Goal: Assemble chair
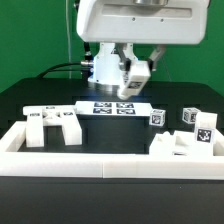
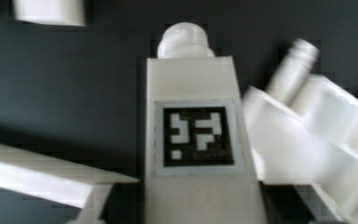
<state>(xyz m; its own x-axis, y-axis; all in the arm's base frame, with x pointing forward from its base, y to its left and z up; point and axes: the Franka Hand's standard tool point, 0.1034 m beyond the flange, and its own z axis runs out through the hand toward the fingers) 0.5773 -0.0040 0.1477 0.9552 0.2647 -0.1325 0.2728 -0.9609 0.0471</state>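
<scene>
My wrist feed is filled by 1 white chair post (image 2: 197, 110), in sharp focus, with 1 square black-and-white tag (image 2: 197, 135) on its face and a rounded nub (image 2: 183, 40) at its far end. Just beside it, slanted white chair parts (image 2: 318, 120) look blurred. On the post's other side, a white bar (image 2: 43, 175) crosses the dark bench (image 2: 69, 90). Another white piece (image 2: 43, 10) is cut off at the edge.

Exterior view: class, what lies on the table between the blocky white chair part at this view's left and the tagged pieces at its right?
The marker board lies there, as the exterior view shows.
</scene>
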